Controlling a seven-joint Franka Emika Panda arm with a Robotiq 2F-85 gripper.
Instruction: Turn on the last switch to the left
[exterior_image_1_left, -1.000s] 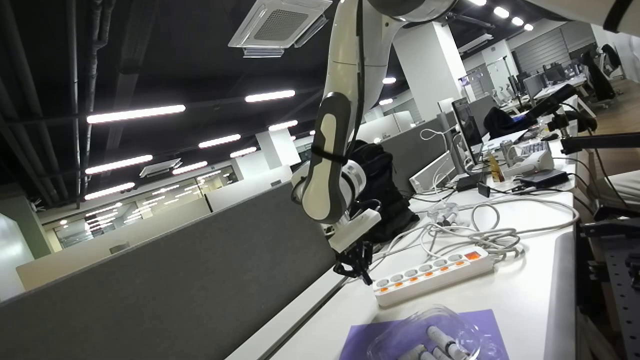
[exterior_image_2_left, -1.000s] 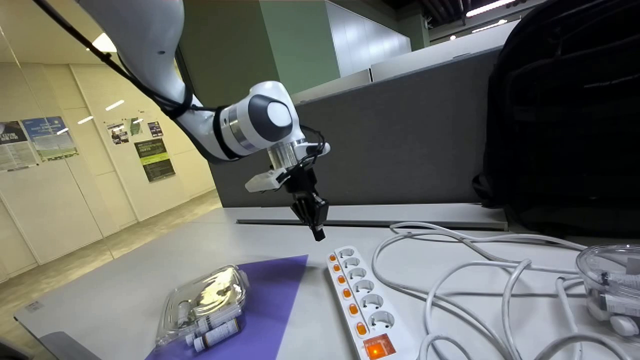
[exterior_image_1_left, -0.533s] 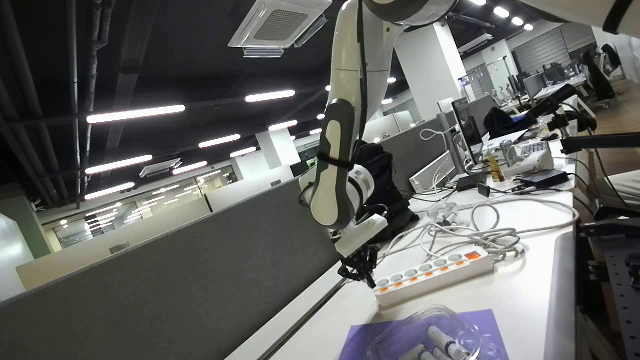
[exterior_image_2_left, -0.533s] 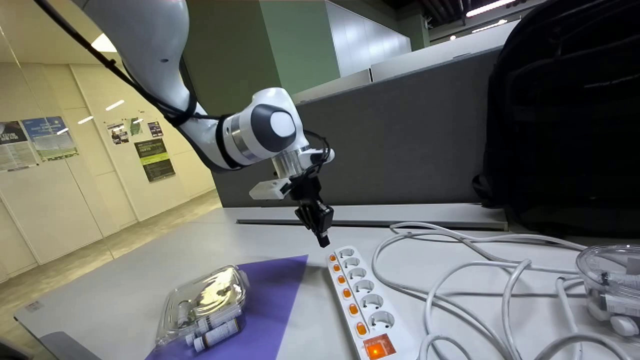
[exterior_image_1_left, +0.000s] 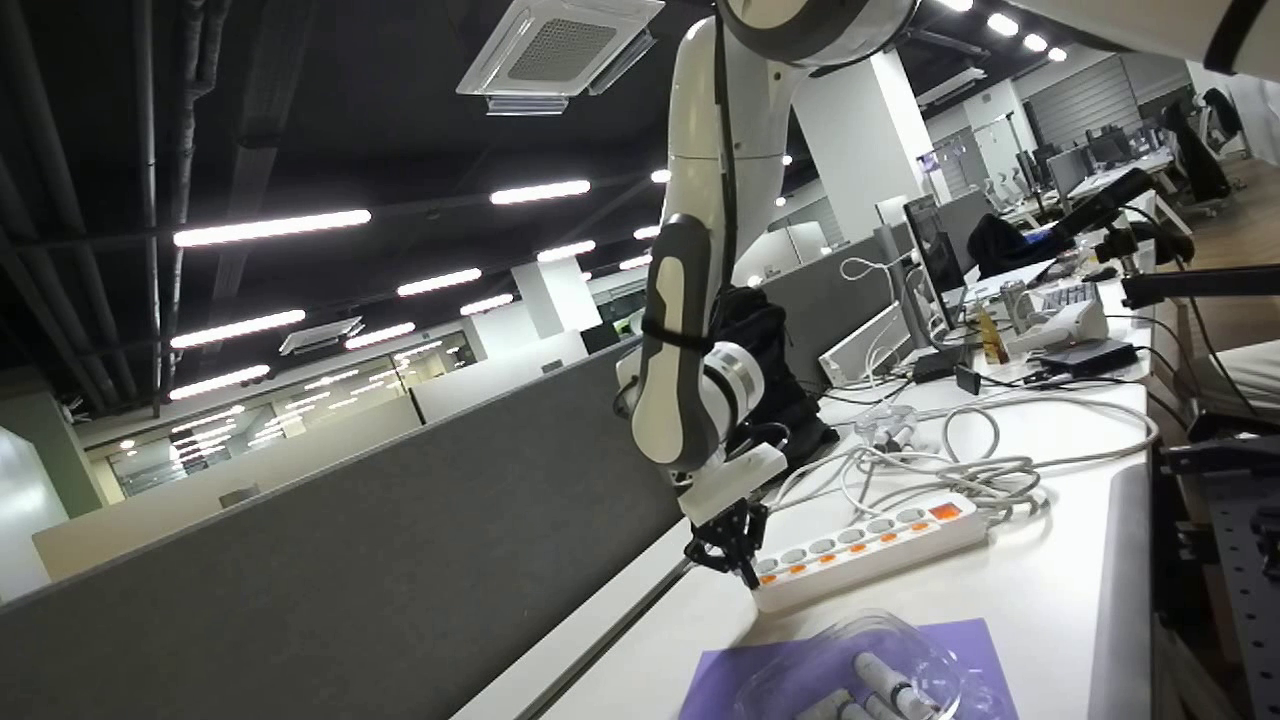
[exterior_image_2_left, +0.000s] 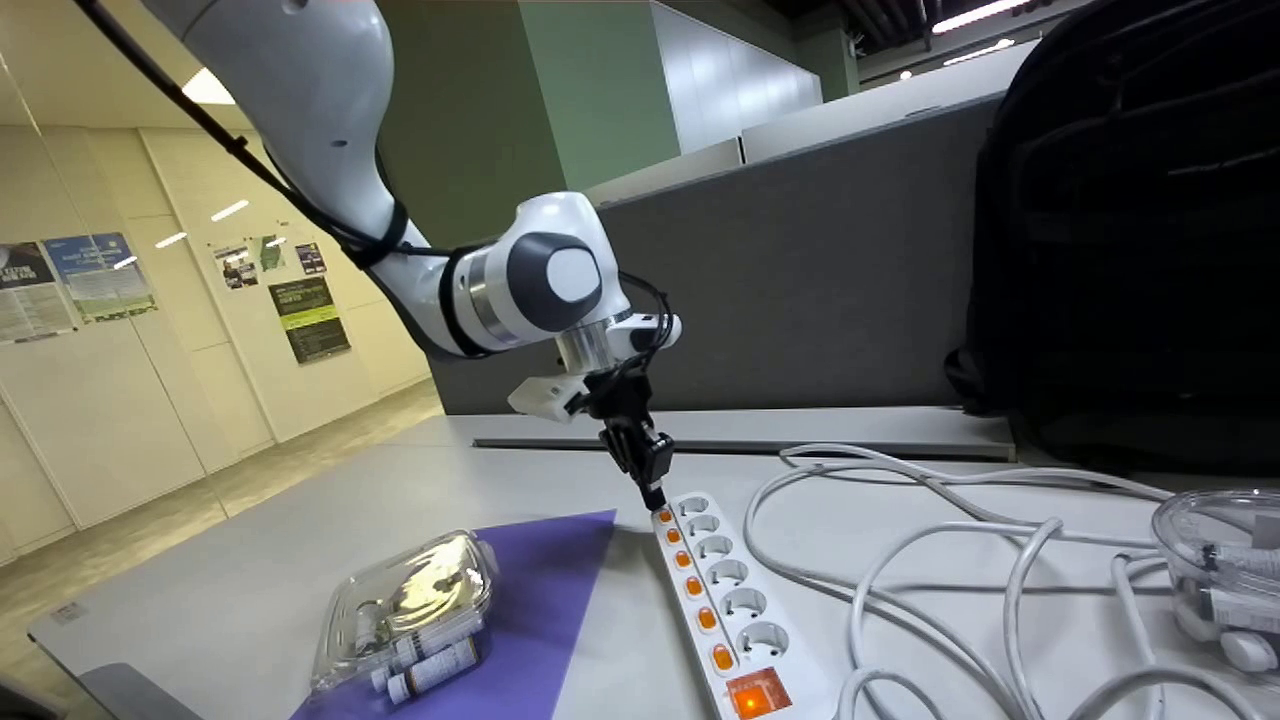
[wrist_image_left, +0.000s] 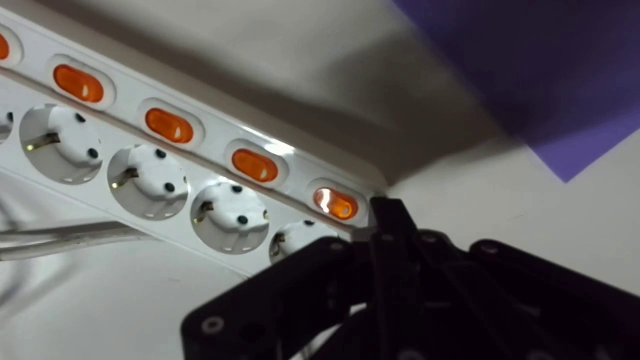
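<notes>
The white power strip lies on the table with a row of orange rocker switches beside its round sockets. The last switch, at the strip's end, shows a bright glare in the wrist view and also appears in both exterior views. My black gripper is shut and empty, its fingertips together right beside the last switch, at the strip's end. In both exterior views the gripper points down at that end. I cannot tell if the tips touch the strip. The end socket is partly hidden by the gripper.
A purple sheet with a clear plastic box lies beside the strip. Loose white cables lie on the socket side. A grey partition and black backpack stand behind. The big orange main switch glows.
My gripper has moved down and toward the power strip's end, closing the gap to the last switch. It stays shut. The strip and other objects have not moved.
</notes>
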